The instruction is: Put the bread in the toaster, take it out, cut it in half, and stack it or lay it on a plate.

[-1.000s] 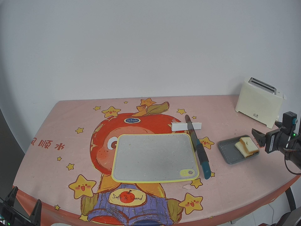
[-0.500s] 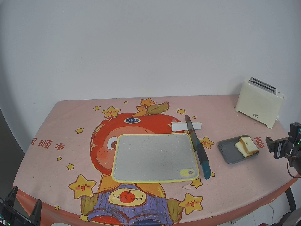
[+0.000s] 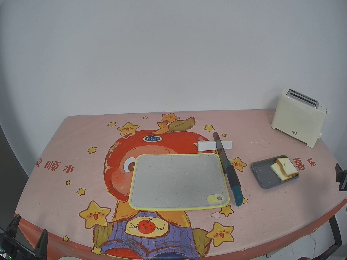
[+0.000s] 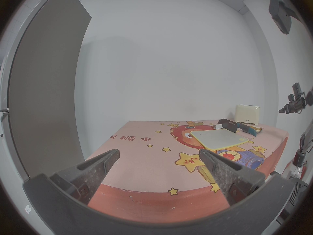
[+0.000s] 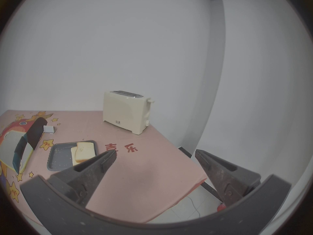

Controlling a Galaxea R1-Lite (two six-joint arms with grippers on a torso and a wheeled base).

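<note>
Our bread [image 3: 285, 167] lies in two halves, overlapped on the plate [image 3: 262, 172], at 3 o'clock from the board [image 3: 177, 181], with the knife [image 3: 229, 172] between them. The toaster [image 3: 298, 118] stands at 1 o'clock from the plate.

We judge the halves light, soft inside and crumbly. The top one would likely slide, so we would pinch gently across the crust edges.

Our right gripper [image 5: 156, 152] hangs at 3 o'clock from the plate, well apart, jaws spread and empty. Our left gripper [image 4: 159, 152] sits at 8 o'clock from the board, also spread and empty.

The head view gives us the toaster's slots [image 3: 303, 97] from above. The right wrist view gives its side lever [image 5: 150, 101] and how the halves overlap.
</note>
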